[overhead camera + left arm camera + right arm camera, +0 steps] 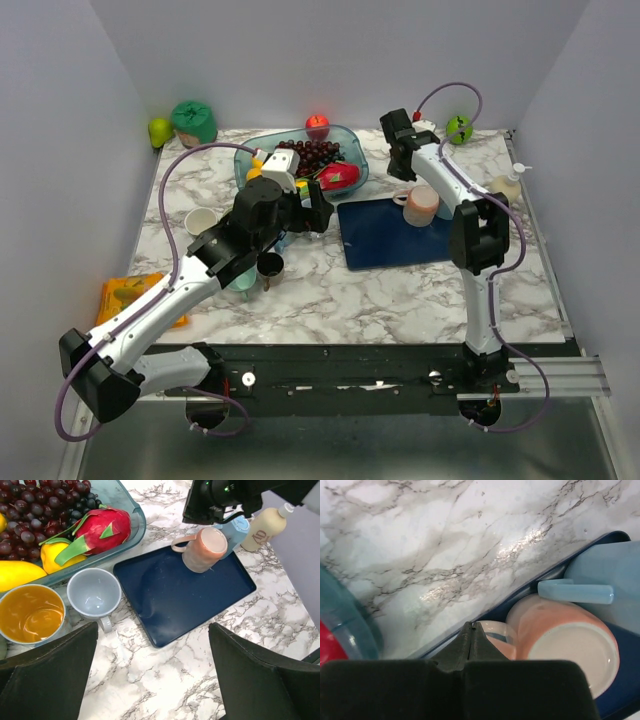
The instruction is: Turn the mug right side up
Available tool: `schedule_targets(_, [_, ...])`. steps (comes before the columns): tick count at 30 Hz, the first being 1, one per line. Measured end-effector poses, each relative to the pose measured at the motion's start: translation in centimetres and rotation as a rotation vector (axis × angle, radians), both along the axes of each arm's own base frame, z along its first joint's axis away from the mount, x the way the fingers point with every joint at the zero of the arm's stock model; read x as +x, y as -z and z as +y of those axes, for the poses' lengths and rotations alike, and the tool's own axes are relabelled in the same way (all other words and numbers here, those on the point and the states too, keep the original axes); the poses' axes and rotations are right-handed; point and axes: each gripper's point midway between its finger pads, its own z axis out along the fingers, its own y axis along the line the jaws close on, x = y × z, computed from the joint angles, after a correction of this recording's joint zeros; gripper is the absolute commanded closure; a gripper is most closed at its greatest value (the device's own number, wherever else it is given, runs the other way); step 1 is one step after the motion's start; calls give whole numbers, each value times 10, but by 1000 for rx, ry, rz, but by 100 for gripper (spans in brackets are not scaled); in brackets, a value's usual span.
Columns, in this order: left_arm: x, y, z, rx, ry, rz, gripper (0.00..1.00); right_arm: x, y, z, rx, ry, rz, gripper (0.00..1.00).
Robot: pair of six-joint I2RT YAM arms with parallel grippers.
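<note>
A pink mug (pixel 421 204) stands upside down at the far right corner of the dark blue tray (pixel 385 240), its pale base up and its handle to the left. It also shows in the left wrist view (pixel 201 551) and the right wrist view (pixel 565 640). My right gripper (pixel 471 626) is shut and empty, its tip just beside the mug's handle (pixel 495 630), above the tray's far edge; it also shows in the top view (pixel 405 172). My left gripper (pixel 152 680) is open and empty above bare marble, near the tray's left corner (pixel 318 212).
A light blue cup (pixel 605 570) lies against the pink mug. A grey-blue mug (pixel 94 592) and an orange bowl (pixel 30 612) stand by the teal fruit bowl (pixel 352 140). A cream bottle (pixel 265 525) stands at the right. An orange packet (pixel 130 295) lies front left.
</note>
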Motion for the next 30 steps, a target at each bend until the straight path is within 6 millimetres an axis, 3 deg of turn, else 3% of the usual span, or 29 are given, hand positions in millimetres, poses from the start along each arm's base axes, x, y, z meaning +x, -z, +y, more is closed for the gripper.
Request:
schedule_targets(7, [-1, 1, 5, -5, 8, 15, 1, 2, 31, -6, -45, -30, 81, 99])
schedule_targets(15, [0, 6, 11, -5, 5, 35, 1, -12, 51, -9, -62, -42, 154, 99])
schedule_targets(22, [-4, 12, 20, -11, 2, 45, 1, -51, 75, -17, -69, -55, 275, 99])
schedule_targets(30, [-9, 21, 25, -24, 3, 61, 1, -105, 58, -30, -47, -64, 314, 99])
